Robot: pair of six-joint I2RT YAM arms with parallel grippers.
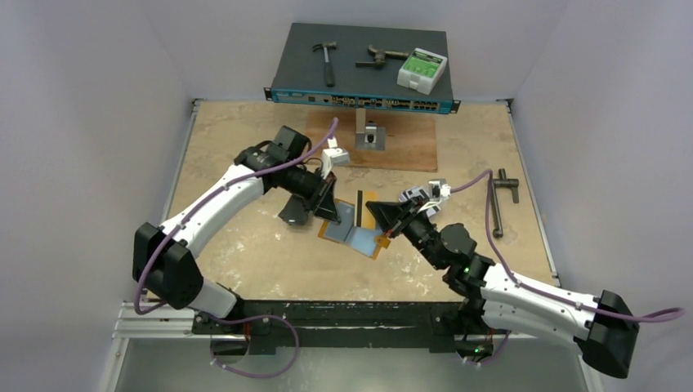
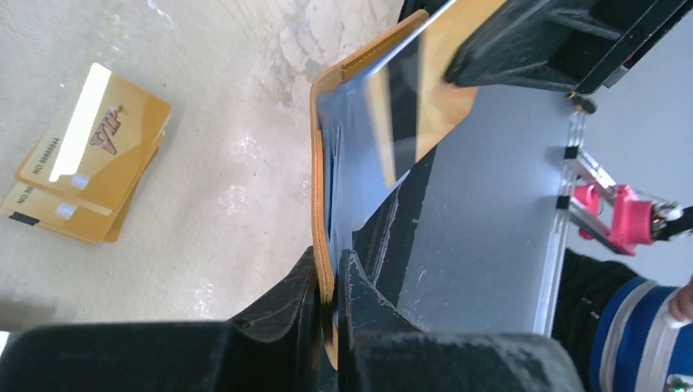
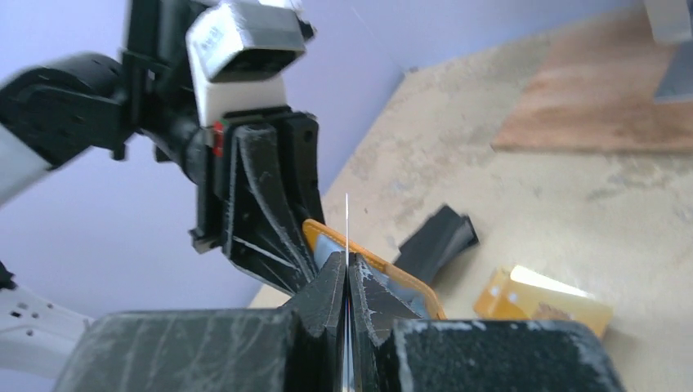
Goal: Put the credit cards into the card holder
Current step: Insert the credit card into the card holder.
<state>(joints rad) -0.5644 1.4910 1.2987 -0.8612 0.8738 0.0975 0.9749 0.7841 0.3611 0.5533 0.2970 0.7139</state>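
- Holder (image 2: 317, 204), orange, was held open above table (image 1: 245, 253), edge pinched in closed left claw (image 2: 330, 261).
- Right claw (image 3: 346, 273) was clamped on thin card (image 3: 346, 224), edge-on beside it.
- Gold cards (image 2: 86, 159) nearby read "NO", digits blurred.

Beige table (image 1: 245, 253), yellow-orange card stack (image 2: 86, 155) and black folded case (image 1: 292, 211) laid mid-table, wooden board (image 1: 400, 143) set behind, T-handle tool (image 1: 500, 200) at right.
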